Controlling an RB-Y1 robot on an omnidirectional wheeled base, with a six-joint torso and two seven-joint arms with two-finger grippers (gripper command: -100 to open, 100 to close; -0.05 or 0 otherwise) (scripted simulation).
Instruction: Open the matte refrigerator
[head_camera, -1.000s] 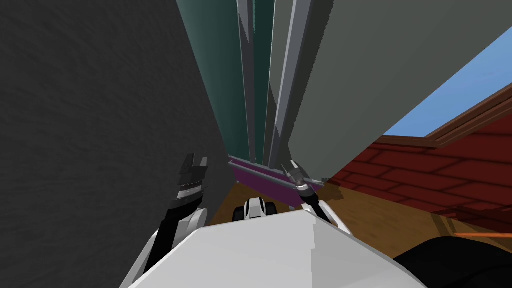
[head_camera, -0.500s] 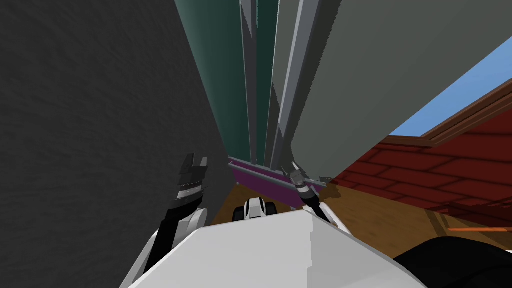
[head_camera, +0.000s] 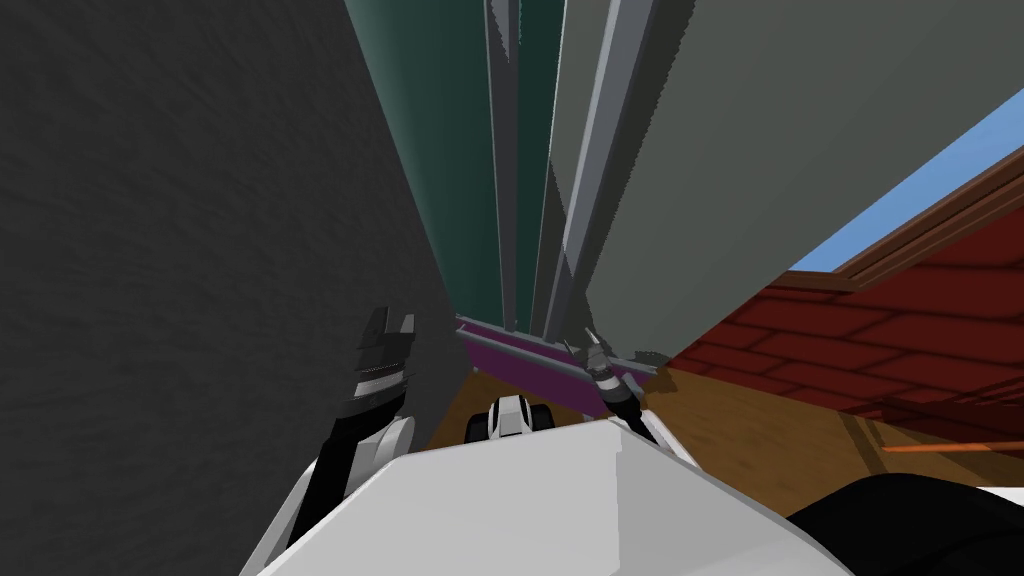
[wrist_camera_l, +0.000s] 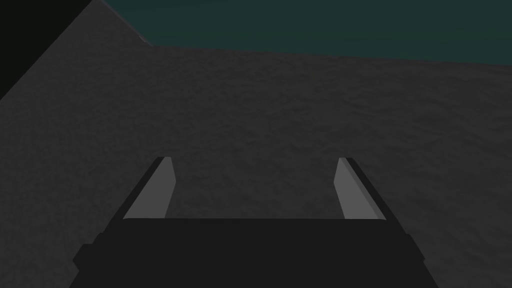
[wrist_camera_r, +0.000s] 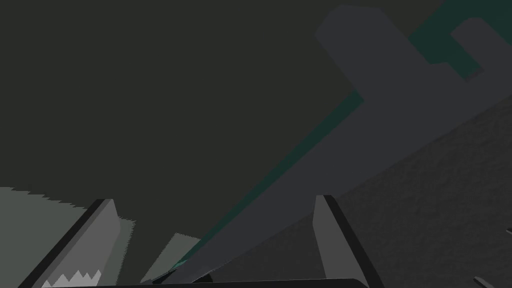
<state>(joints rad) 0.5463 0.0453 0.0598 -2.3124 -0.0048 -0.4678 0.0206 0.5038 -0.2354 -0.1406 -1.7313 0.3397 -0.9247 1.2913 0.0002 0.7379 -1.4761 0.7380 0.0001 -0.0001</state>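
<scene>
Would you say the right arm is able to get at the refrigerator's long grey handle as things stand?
Probably yes: the right gripper stands open with the handle running up between its jaws, and I see nothing in the way.

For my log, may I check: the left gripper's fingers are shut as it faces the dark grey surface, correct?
Not quite: the left gripper has its fingers open, well apart, as it faces the dark grey surface; the left wrist view shows this.
</scene>
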